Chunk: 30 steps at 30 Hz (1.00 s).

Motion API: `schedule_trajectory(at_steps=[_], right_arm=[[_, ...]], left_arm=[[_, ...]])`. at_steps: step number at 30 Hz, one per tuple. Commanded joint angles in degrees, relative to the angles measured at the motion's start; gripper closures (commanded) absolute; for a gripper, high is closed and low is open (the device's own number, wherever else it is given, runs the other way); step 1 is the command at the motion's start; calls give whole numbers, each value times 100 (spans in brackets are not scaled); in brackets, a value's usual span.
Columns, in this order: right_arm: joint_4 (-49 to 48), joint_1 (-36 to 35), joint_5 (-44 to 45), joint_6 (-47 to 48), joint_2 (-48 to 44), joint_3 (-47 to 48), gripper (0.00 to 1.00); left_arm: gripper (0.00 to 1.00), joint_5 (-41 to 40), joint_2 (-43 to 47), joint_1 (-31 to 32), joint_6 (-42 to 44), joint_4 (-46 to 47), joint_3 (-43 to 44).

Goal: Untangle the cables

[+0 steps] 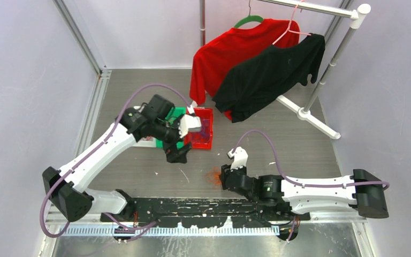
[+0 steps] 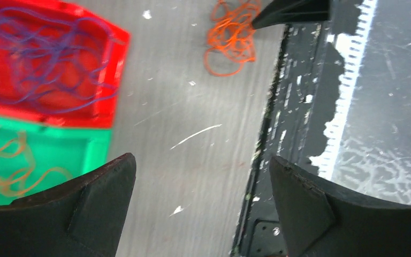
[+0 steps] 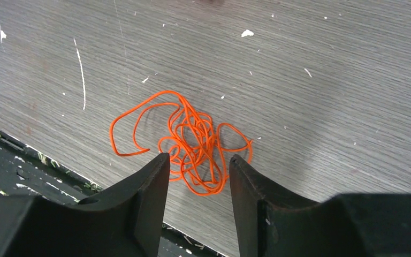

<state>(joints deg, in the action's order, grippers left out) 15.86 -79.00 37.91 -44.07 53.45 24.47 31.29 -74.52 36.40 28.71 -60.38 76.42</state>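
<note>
Left gripper [image 2: 200, 160]: jaws wide, empty, above the table [image 2: 192, 107].
Red bin [image 2: 116, 80]: purple cables [image 2: 43, 59] inside.
Orange cables [image 3: 192, 142]: tangled heap on table.
Right gripper [image 3: 199, 159]: jaws narrow, hovering above heap, not pinching; advisably pinch few strands, lift slowly.

Left arm extended from the near-left corner of the table [image 1: 299, 144], wrist bent downward; left gripper [image 2: 200, 160] jaws wide apart; right arm low along the near edge; right gripper [image 3: 199, 158] jaws partly apart.
</note>
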Motion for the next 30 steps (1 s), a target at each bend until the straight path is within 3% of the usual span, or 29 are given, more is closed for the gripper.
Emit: schedule_trajectory(at_steps=[1,4,11,19,30], right_arm=[[-95,25,437,-296,-457,-57,50],[275,25,754,-674,-886,-82,41],[922,25,1339,-928,-1624,-64,37],[1267,25,1446,-843,-1990,40,38],[1401,25,926,-1191,-2214,21,45]], left_arm=[[6,56,-86,634,-1455,1456,-438],[6,-255,-562,939,-2304,1847,-405],[8,-166,-1754,1125,-3254,1542,56],[12,30,-2343,1403,-3542,1936,-70],[27,-4,-2849,1554,-3477,2184,-147]])
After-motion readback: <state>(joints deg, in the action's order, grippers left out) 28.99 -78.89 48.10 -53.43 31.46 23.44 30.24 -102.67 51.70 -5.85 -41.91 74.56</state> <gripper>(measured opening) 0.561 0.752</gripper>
